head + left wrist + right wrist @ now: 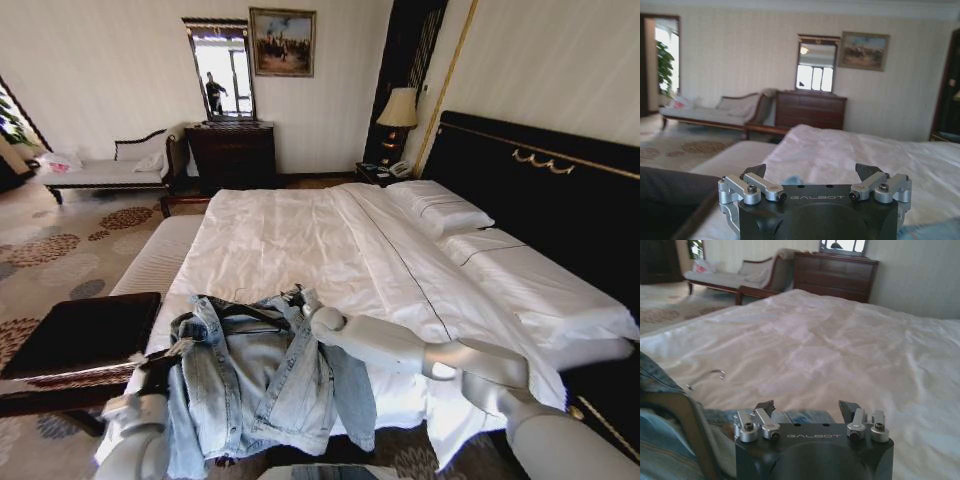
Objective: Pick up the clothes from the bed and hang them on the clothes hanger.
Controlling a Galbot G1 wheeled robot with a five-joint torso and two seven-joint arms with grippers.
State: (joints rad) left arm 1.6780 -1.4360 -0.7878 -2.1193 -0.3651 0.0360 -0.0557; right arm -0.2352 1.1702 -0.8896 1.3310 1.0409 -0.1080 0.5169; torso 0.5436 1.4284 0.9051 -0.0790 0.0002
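Head view: the denim jacket (262, 375) lies spread at the foot edge of the bed (300, 240), the black hanger (250, 312) threaded at its collar for hanging. Left wrist view: the left gripper (810, 175), jaws apart, hovers over the jacket's sleeve side. Right wrist view: the right gripper (807, 410), jaws apart, sits just above denim, the hanger's hook (717, 373) near on the sheet.

The jacket (262, 385) is faded, rough-woven denim cloth. The bed (300, 240) wears smooth, faintly creased white cotton sheets. The headboard (560, 190) is glossy black with gold metal trim. The dresser (232, 155) is dark polished wood.
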